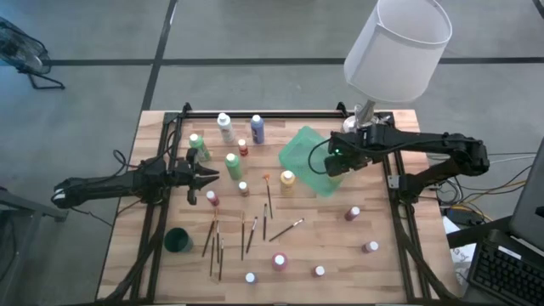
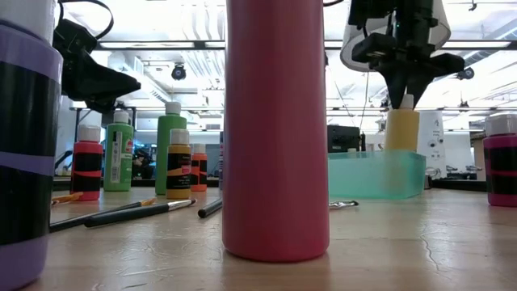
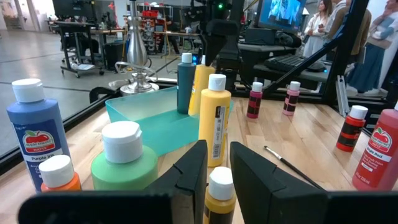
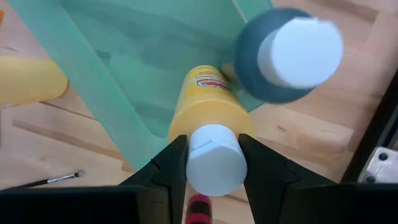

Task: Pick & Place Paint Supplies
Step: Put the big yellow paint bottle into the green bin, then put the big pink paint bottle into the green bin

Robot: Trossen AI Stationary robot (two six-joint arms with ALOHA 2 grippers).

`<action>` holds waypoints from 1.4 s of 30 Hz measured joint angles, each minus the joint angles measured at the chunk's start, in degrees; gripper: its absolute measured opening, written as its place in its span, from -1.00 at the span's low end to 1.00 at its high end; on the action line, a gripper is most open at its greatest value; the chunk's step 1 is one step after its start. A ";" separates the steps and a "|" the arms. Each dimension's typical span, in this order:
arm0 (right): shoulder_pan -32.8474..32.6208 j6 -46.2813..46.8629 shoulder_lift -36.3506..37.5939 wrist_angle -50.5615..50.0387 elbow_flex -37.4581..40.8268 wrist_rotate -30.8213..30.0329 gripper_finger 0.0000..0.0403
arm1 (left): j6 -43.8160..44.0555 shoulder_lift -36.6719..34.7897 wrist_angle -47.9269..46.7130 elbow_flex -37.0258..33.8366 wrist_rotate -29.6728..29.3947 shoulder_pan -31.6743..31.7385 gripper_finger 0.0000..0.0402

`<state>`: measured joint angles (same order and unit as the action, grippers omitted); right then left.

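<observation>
Over green tray [image 1: 304,157], 3 o'clock side: right gripper [image 4: 213,163] grasping yellow bottle [image 4: 209,106] by cap. Left gripper [image 3: 217,177] at 9 o'clock, fingers parted, empty.

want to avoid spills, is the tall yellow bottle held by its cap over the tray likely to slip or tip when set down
The right gripper pinches only the yellow bottle by its smooth white cap, so it may swing or slip. It is tall and narrow, so probably tippy once standing in the green tray, more so if nudged against the dark bottle beside it.
</observation>
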<state>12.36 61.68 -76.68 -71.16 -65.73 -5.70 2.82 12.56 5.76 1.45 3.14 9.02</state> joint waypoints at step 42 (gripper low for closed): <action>0.83 -3.82 -1.82 -5.05 -13.15 -0.79 0.11 | 0.01 0.02 -0.30 0.00 0.00 0.02 -0.62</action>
<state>13.19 57.86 -78.50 -76.20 -78.88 -6.49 2.83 12.58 5.46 1.46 3.14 9.03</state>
